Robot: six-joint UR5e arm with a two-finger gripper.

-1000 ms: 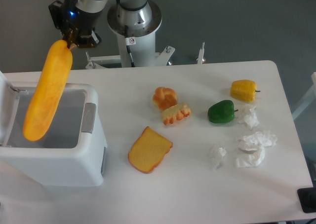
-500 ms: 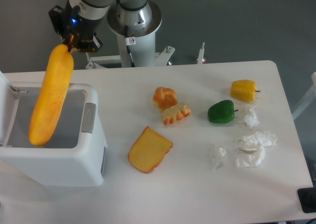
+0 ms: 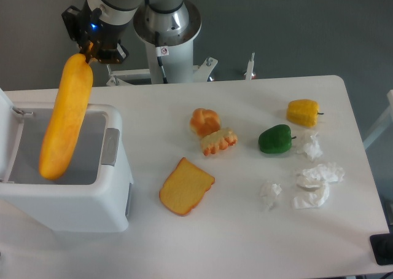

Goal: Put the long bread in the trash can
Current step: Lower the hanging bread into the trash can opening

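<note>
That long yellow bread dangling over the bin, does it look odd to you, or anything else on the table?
The long bread hangs slanted from the gripper, pinched only at its top end, over the open trash can. Crumpled white paper scraps lie scattered by the green pepper. Nothing looks spilled or broken.

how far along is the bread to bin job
Pickup looks done: the gripper holds the long bread by its top end, off the table. In hand: the loaf hangs slanted over the open trash can, whose lid is swung back. Left: release it, or lower it first, so it drops inside. I can't tell if its lower end is already below the rim.
</note>
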